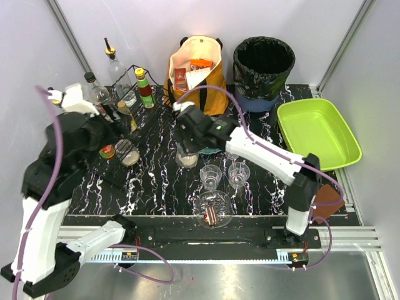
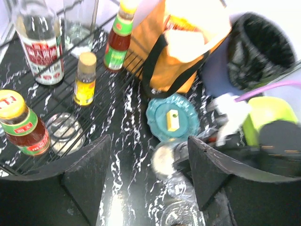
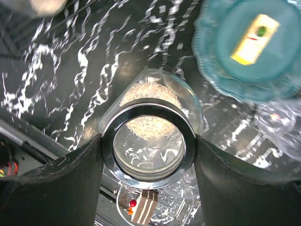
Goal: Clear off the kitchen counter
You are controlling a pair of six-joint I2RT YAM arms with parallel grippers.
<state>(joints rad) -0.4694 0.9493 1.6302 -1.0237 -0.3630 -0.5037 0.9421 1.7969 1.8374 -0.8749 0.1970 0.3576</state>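
Kitchen counter [image 1: 156,187], jar [image 3: 148,141] in right fingers [image 3: 51,188] — plate [image 3: 221,70] beside

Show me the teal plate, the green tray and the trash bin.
teal plate [image 2: 156,117]: left wrist view, bare left side.
green tray [image 1: 315,132]: top external view, bare floor.
trash bin [image 1: 265,81]: top external view, front wall.

Left gripper [image 2: 148,143] agape (right gripper [image 3: 148,141] clamped)

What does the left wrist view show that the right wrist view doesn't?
Only the left wrist: the black wire rack with sauce bottles, the orange bag and the black bin. Only the right wrist: a cake slice. Both: the grains inside the glass jar held by the right gripper, the teal plate and the kitchen counter.
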